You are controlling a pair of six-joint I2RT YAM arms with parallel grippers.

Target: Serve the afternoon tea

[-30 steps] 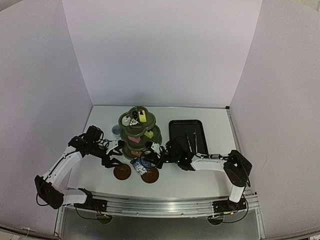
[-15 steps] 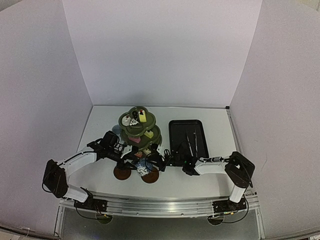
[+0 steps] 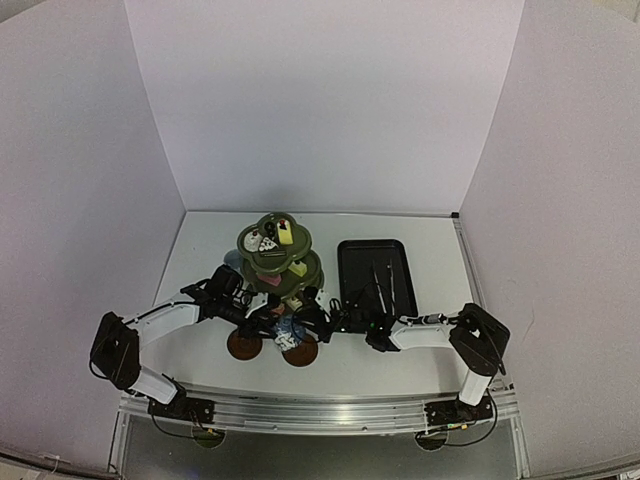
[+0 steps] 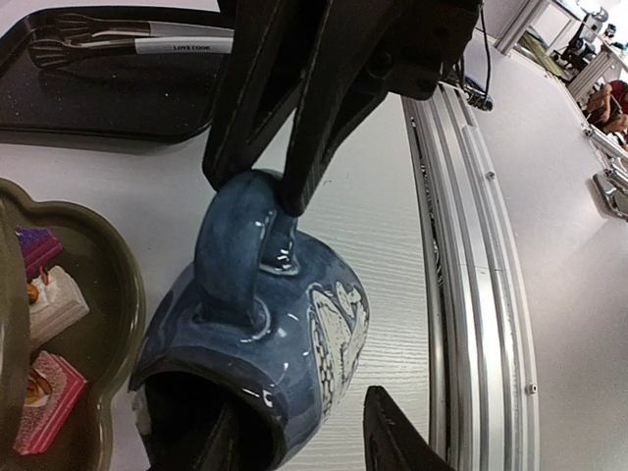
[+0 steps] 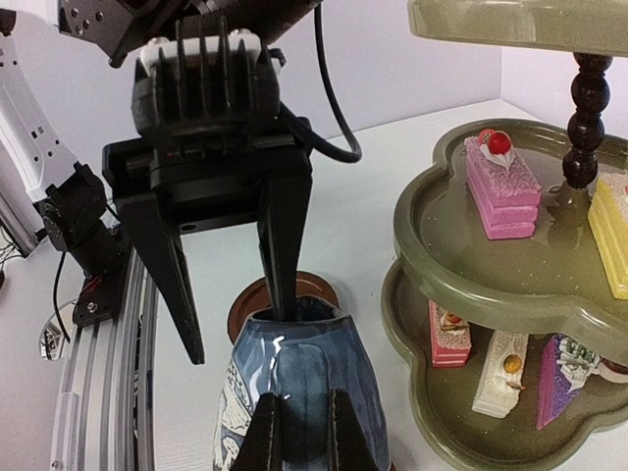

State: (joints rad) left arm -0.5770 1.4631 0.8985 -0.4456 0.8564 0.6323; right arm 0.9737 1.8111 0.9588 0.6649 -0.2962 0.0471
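A blue cup with a white pattern is held over the table near two brown coasters, tipped so its mouth faces my left gripper. My right gripper is shut on the cup's handle. My left gripper is open, with one finger inside the cup mouth and the other outside, clear of the wall. The olive three-tier stand is just behind, with pink and yellow cakes on its tiers. One coaster shows beyond the cup. I cannot make out a second cup.
A black tray holding metal tongs lies right of the stand. The stand's lower tier is close behind the cup. The metal rail runs along the near table edge. White walls enclose three sides.
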